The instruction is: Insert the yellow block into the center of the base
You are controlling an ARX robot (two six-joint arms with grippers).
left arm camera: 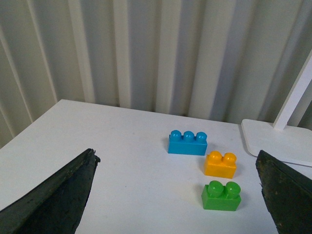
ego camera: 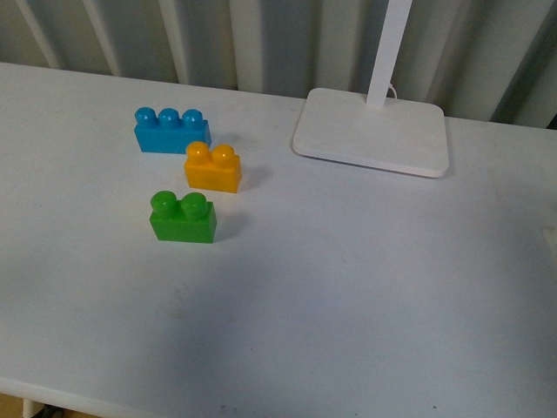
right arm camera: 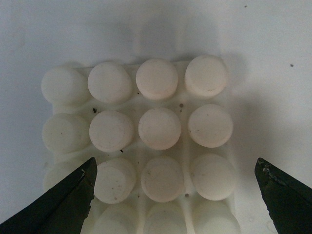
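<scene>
The white bench fills the front view. On it, at about one o'clock from the middle, stands the smooth white lamp stand with its pole rising out of frame. The base shows plainly only in the right wrist view. It lies flat on the bench right beneath the right jaws, which are spread wide with a dark tip either side of the plate, holding nothing and touching nothing. Every stud that can be seen is bare, the middle ones included. The three bricks form a cluster at about ten o'clock from the bench's middle, well apart from the lamp stand. The longer blue brick is farthest back. The yellow block stands upright, studs up, at four o'clock of the blue brick and just beside it; I cannot tell whether their corners touch. The green brick sits at seven o'clock of the yellow block, near it but apart. The left jaws, seen in the left wrist view, are also wide open and empty, hanging above the bench short of the bricks. I judge the task to be at its very start: the yellow block is ungrasped and not yet lifted. What is left is to grip the base and bring it in to the bench's middle, then close on the yellow block and press it onto the centre studs.
</scene>
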